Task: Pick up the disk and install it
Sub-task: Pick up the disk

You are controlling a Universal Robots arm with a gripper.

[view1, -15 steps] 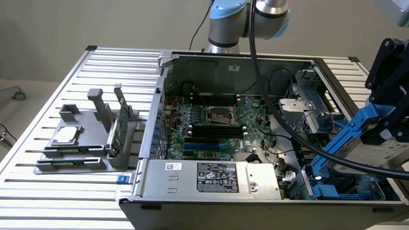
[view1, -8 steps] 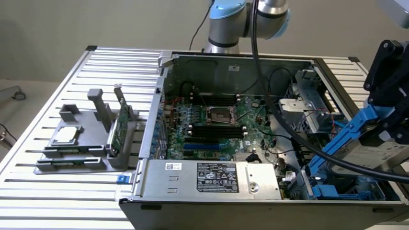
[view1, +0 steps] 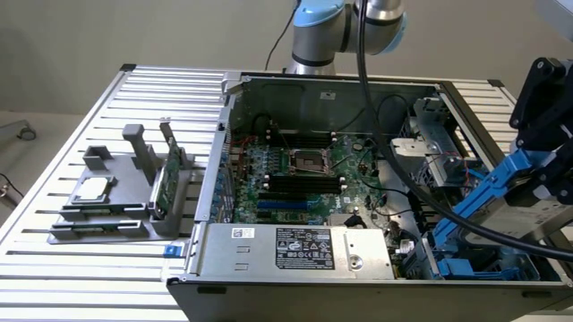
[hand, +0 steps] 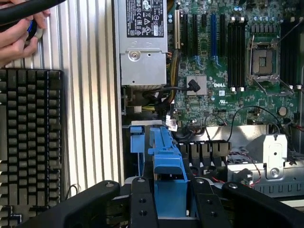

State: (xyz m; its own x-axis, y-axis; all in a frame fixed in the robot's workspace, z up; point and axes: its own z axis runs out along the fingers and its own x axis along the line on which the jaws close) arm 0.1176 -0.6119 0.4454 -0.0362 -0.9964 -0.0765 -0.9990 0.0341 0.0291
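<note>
The disk (view1: 528, 218), silver-grey with a blue carrier frame (view1: 488, 191), hangs tilted over the front corner of the open computer case (view1: 268, 285), on the exterior view's right. My black gripper (view1: 539, 191) is shut on it from above. In the wrist view the blue carrier (hand: 167, 159) runs out between my two black fingers (hand: 142, 202), pointing at the blue drive bay (hand: 137, 142) beside the power supply. The disk's metal body is hidden there behind the fingers.
A grey holder (view1: 98, 225) on the slatted table carries a small silver chip (view1: 94, 190) and an upright green card (view1: 168, 176). Inside the case lie the motherboard (view1: 304, 171), power supply (view1: 286, 249) and loose cables. In the wrist view, a keyboard (hand: 31, 142) and a hand (hand: 16, 35) lie beside the case.
</note>
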